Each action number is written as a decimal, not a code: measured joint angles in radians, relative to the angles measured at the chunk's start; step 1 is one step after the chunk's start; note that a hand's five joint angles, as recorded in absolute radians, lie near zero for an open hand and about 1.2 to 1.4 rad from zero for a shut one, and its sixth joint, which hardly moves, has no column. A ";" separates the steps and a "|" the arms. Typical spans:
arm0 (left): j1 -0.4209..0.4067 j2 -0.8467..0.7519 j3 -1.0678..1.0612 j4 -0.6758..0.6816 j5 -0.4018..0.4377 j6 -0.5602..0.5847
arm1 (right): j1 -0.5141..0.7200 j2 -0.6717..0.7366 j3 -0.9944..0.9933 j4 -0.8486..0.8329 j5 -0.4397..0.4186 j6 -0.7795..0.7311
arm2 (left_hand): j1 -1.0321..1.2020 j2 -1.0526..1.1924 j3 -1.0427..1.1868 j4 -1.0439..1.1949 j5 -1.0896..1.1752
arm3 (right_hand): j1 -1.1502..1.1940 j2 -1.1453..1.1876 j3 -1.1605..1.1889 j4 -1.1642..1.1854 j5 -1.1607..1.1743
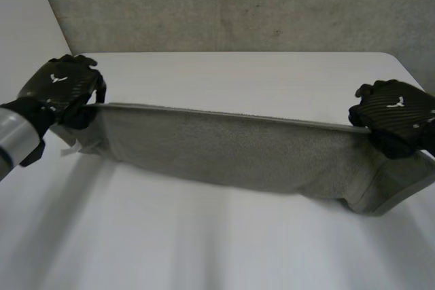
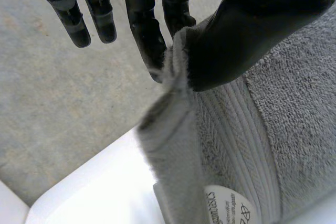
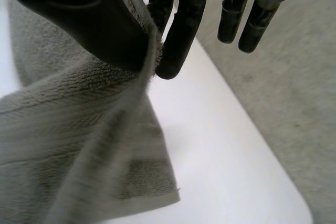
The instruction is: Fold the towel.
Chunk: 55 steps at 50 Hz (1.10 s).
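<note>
One label (image 2: 228, 208), perhaps, on towel (image 2: 294, 114)

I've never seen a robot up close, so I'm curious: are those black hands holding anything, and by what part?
Yes, the grey towel. The left hand pinches one top corner, the right hand the other, thumb against fingers.
</note>
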 measured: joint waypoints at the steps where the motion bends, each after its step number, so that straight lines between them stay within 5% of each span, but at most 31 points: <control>1: -0.011 -0.036 0.030 0.001 -0.008 0.001 | 0.017 0.042 -0.025 -0.001 0.017 -0.003 | 0.000 0.001 0.000 0.000 0.000 | 0.000 0.000 0.000 0.000 0.001; 14: -0.139 -0.562 0.490 -0.003 -0.205 0.029 | 0.183 0.439 -0.287 -0.157 0.211 -0.007 | 0.000 0.003 0.000 0.000 0.000 | 0.005 0.000 0.000 0.000 0.004; 24: -0.204 -0.775 0.673 0.065 -0.245 0.051 | 0.218 0.579 -0.376 -0.314 0.310 -0.003 | 0.000 0.003 0.000 0.000 0.000 | 0.005 0.000 0.000 0.000 0.005; 49: -0.222 -0.883 0.736 0.201 -0.308 0.067 | 0.222 0.773 -0.492 -0.562 0.289 0.001 | 0.000 0.003 0.000 0.000 0.000 | 0.003 -0.001 0.000 0.000 0.012; 53: -0.222 -0.886 0.733 0.212 -0.308 0.067 | 0.222 0.800 -0.512 -0.587 0.276 0.002 | -0.031 -0.048 0.000 0.000 -0.026 | -0.278 -0.290 0.000 0.000 -0.270; 55: -0.222 -0.883 0.730 0.218 -0.308 0.067 | 0.222 0.812 -0.519 -0.596 0.273 0.002 | -0.335 -0.387 0.000 0.000 -0.351 | -0.495 -0.486 0.000 0.000 -0.497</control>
